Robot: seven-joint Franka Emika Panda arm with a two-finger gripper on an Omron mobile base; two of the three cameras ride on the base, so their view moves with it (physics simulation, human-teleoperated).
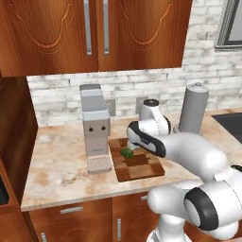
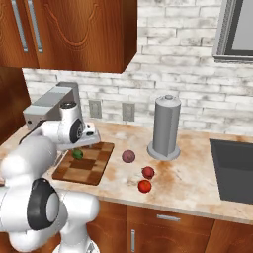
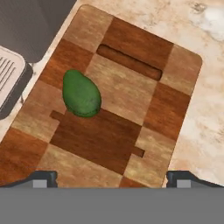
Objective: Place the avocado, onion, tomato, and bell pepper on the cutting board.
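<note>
The green avocado [image 3: 81, 94] lies on the left half of the checkered wooden cutting board [image 3: 131, 109], free of any grip. My gripper [image 3: 111, 179] hovers above the board, open, with nothing between its fingers. In the base views the avocado [image 1: 126, 152] [image 2: 77, 154] sits just under my hand on the cutting board [image 1: 142, 166] [image 2: 86, 170]. The purplish onion [image 2: 128, 156] rests on the counter to the right of the board. Two red items [image 2: 147, 172] [image 2: 145, 186] lie further right; I cannot tell which is the tomato and which the bell pepper.
A grey coffee machine [image 1: 96, 127] [image 2: 49, 106] stands right against the board's left side. A tall grey cylinder [image 1: 194, 108] [image 2: 165, 127] stands behind the vegetables. A dark sink [image 2: 232, 168] is at the far right. Wooden cabinets hang overhead.
</note>
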